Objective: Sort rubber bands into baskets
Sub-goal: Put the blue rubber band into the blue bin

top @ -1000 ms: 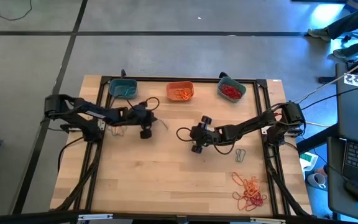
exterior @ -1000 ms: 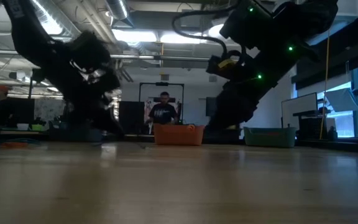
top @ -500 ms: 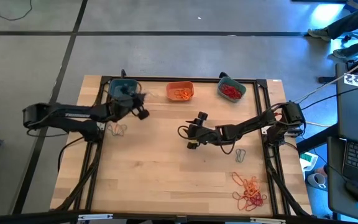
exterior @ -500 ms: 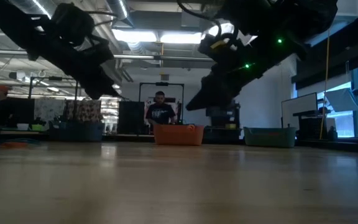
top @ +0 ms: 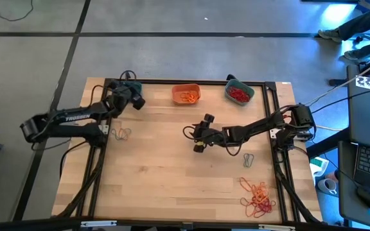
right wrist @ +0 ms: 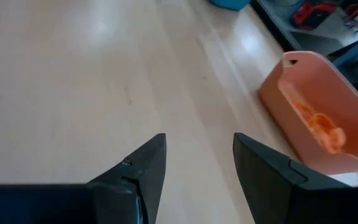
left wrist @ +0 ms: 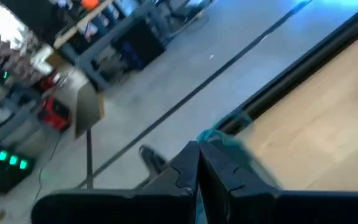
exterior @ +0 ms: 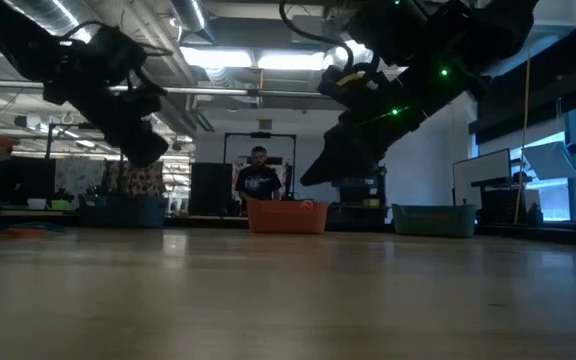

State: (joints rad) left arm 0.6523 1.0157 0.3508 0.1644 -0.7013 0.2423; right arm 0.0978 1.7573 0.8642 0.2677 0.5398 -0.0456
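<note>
Three baskets stand along the table's far edge. The left teal one (top: 126, 84) is mostly hidden under my left gripper (top: 136, 101). The orange one (top: 185, 94) holds orange rubber bands. The right teal one (top: 239, 92) holds red ones. My left gripper (left wrist: 197, 158) hangs shut above the left teal basket's rim (left wrist: 225, 140). My right gripper (top: 200, 135) stands open over mid-table, clear of the wood, nothing between its fingers (right wrist: 197, 162). Loose rubber bands lie on the table: grey ones (top: 121, 133) at the left, grey ones (top: 248, 159) at the right, and an orange-red heap (top: 257, 197). My left gripper has its fingers shut. I cannot tell whether a rubber band sits between them.
Black frame rails (top: 101, 147) run along the table's left, right and far sides. The orange basket (right wrist: 316, 118) lies just beyond my right gripper. Bare wood (top: 172, 179) fills the table's near middle. A person (exterior: 259, 180) stands in the room behind.
My left gripper has risen from mid-table and swung toward the far left corner, turning as it went, until it hangs over the left teal basket; it has stayed shut. My right gripper has lifted a little off the table and tipped upward, still open.
</note>
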